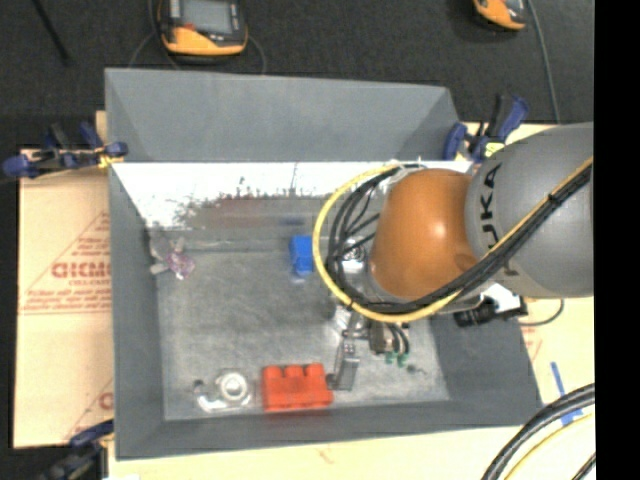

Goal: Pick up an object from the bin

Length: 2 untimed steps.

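Pincer hanging low in the bin, nothing lifted yet.

The pincer (347,358) is sitting low under the arm's orange cover (420,233), near the front wall of the grey bin (270,118); I cannot tell whether it is open or closed, and nothing is showing in its grip. A red block (296,387) is lying just beside it, on its left in the view, perhaps touching. A silvery ring-shaped piece (228,389) is resting farther left, beyond the block. A blue piece (301,255) is lying behind the pincer toward the back wall, and a small green bit (401,355) just to its right. As I judge it, the pick is only approaching: gripping and lifting are both remaining.
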Motion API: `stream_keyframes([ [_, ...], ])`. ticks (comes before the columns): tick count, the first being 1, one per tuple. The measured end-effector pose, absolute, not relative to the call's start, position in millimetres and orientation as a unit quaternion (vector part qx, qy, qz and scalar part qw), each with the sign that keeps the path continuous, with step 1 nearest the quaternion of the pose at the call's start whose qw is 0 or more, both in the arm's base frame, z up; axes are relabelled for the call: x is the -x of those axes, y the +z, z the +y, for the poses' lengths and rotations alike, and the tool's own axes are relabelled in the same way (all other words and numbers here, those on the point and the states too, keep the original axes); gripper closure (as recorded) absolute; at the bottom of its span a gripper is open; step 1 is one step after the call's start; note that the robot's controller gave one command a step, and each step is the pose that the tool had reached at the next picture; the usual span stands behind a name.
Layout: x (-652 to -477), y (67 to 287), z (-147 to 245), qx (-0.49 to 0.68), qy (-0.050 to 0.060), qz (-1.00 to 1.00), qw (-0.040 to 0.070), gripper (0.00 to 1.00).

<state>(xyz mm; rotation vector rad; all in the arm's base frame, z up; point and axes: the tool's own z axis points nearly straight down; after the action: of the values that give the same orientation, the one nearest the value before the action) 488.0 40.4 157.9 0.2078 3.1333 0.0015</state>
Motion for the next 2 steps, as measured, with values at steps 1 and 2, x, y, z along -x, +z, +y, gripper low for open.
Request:
stream_keyframes([
  [1, -488.0, 157.9, 40.3, -0.067, 0.000, 0.998, 0.001, 1.00],
  [2, -488.1, 157.9, 40.3, -0.067, 0.000, 0.998, 0.001, 0.00],
])
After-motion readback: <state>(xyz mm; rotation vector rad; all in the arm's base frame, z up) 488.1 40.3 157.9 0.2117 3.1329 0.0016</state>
